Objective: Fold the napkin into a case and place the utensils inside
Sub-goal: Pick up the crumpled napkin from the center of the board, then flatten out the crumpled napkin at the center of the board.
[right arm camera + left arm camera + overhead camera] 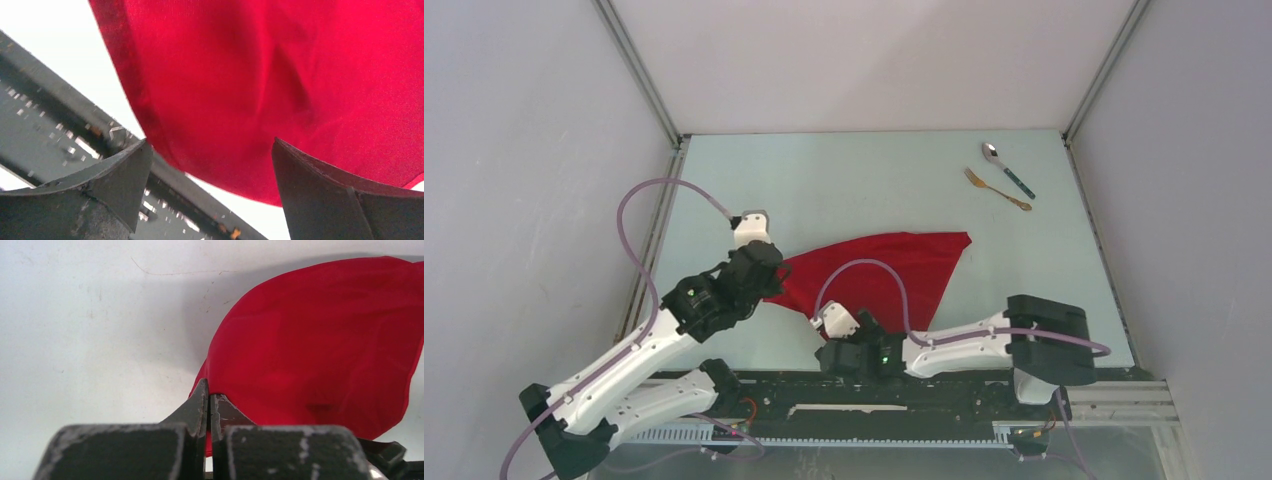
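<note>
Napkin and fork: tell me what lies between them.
Only bare table, seen in the top view; nothing sits between the napkin and the fork.

You are seeing no readable text here, no label, brand, number or sign showing legibly in any of your three views.

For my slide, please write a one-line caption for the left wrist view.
The left tool, shut, pinches a corner of the red napkin above the pale table.
</note>
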